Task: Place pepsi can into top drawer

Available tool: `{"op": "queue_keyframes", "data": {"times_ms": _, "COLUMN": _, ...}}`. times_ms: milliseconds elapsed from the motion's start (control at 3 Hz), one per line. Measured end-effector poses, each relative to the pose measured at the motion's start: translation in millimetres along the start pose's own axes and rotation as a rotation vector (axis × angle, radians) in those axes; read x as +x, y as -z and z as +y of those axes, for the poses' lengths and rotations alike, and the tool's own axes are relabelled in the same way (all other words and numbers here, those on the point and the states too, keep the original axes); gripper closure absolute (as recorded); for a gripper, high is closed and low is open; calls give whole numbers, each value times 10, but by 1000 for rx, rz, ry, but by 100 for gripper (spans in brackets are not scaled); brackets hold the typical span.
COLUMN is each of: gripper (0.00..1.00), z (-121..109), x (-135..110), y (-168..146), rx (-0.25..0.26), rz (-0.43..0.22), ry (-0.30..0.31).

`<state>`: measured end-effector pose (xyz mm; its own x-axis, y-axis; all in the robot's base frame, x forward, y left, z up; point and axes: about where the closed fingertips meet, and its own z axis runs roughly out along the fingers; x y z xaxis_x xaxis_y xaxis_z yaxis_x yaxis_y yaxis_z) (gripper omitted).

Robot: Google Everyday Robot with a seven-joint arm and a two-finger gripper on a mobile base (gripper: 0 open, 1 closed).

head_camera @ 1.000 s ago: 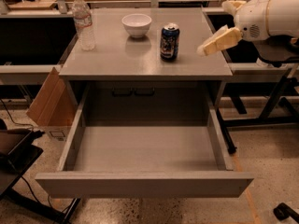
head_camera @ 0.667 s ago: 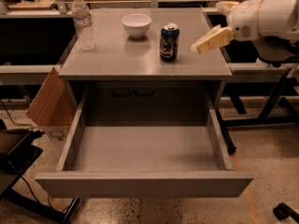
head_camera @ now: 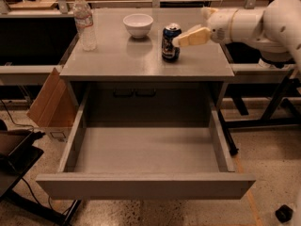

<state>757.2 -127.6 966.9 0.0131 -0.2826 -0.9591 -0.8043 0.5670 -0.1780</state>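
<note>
The pepsi can (head_camera: pixel 170 42) stands upright on the grey table top (head_camera: pixel 117 60), right of the middle. It is dark blue and black with a silver top. My gripper (head_camera: pixel 181 38) reaches in from the right on a white arm; its cream-coloured fingertips are right at the can's upper right side. The top drawer (head_camera: pixel 145 185) is pulled wide open below the table top, toward the camera, and nothing lies in it.
A white bowl (head_camera: pixel 138 25) stands on the table just left of and behind the can. A clear water bottle (head_camera: pixel 85 22) stands at the table's left edge. A cardboard piece (head_camera: pixel 49 100) leans by the table's left side. Black table legs (head_camera: pixel 277 102) stand at right.
My gripper has moved left across the table top, from well right of the can to right beside it. The can, bowl and bottle have not moved.
</note>
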Motion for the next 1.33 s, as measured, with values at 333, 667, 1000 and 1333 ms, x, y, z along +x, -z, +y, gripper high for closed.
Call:
{"op": "queue_keyframes", "data": {"times_ms": 333, "gripper": 0, "z": -42, "x": 164, "y": -342, "rx": 8, "rz": -15, "ry": -70}}
{"op": "queue_keyframes", "data": {"times_ms": 667, "gripper": 0, "z": 55, "x": 315, "y": -579, "rx": -19, "rz": -27, "ry": -99}}
{"op": "queue_keyframes", "data": {"times_ms": 1000, "gripper": 26, "z": 152, "x": 438, "y": -908, "rx": -67, "rz": -69, "ry": -123}}
{"op": "queue_keyframes", "data": {"times_ms": 1333, "gripper": 49, "z": 179, "x": 464, "y": -1071, "rx": -91, "rz": -103, "ry": -131}}
